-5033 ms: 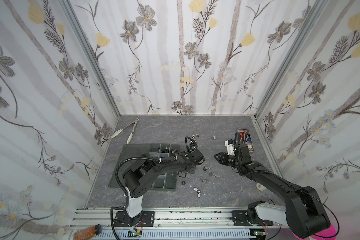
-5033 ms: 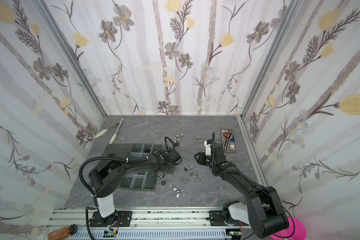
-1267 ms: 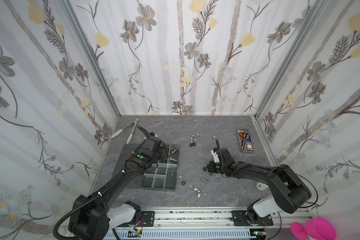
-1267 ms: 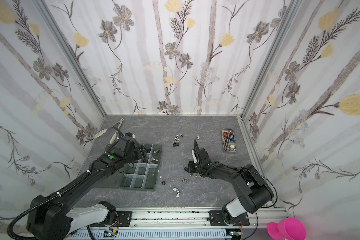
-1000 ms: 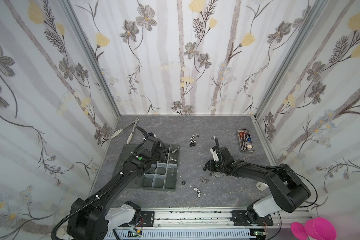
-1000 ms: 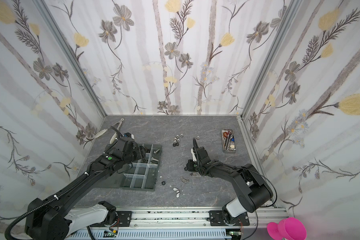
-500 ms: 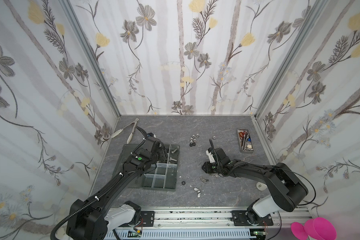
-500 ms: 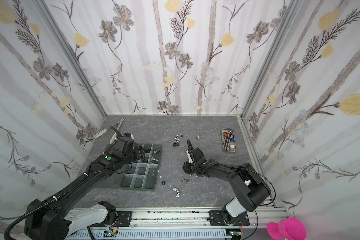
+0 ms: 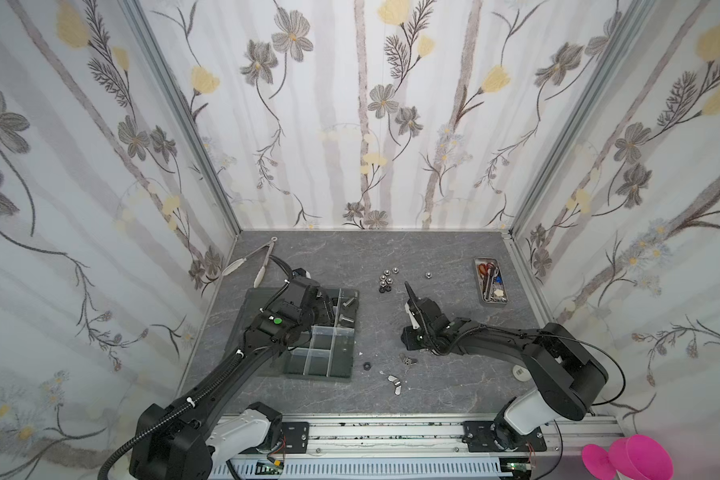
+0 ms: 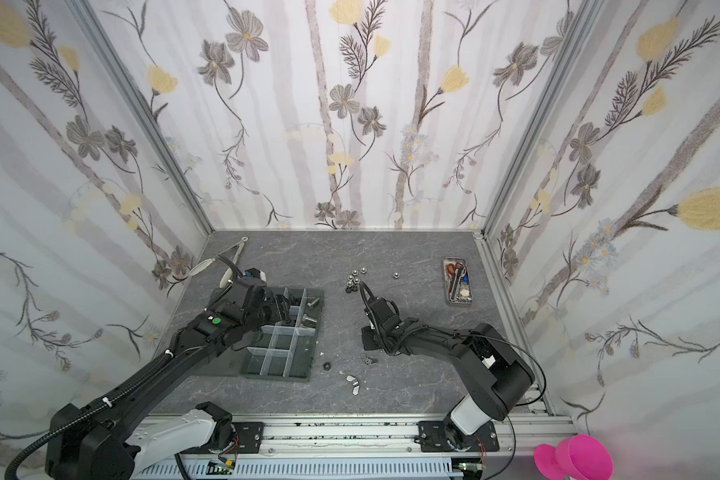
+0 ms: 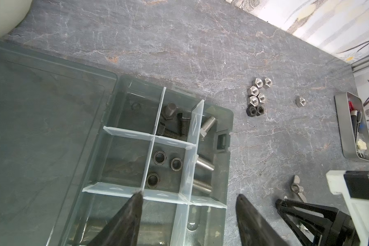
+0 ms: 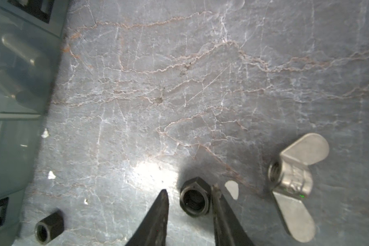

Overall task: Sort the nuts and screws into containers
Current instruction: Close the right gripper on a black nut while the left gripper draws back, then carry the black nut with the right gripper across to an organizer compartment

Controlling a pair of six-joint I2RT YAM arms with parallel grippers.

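Your right tool (image 12: 189, 189) is sitting low over the desk (image 12: 179, 85) with its jaws partly open, straddling a black nut (image 12: 195, 197). One finger (image 12: 222, 208) is touching its side or just short of it. The other is standing clear, so nothing is being gripped. The nut is lying flat on the desk, hole up. A wing nut (image 12: 294, 176) is lying near it, apart from the tool. A small black nut (image 12: 49, 230) is resting by the corner of the tray (image 12: 13, 85).

Your left tool (image 11: 189, 194) is hanging over the tray with its jaws wide open and nothing between them. In the cells in front of it, black screws (image 11: 179, 125) are lying in one. Three black rings (image 11: 160, 157) are sitting in the cell next to that, and silver screws (image 11: 203, 165) are lying in the cells along the outer edge.

Beyond the tray, silver nuts (image 11: 257, 93) are sitting in a tight cluster on the desk, with two black ones touching them. A lone nut (image 11: 300, 101) is lying well apart from the cluster. In a top view, two more wing nuts (image 9: 395, 382) are lying near the desk's front edge.
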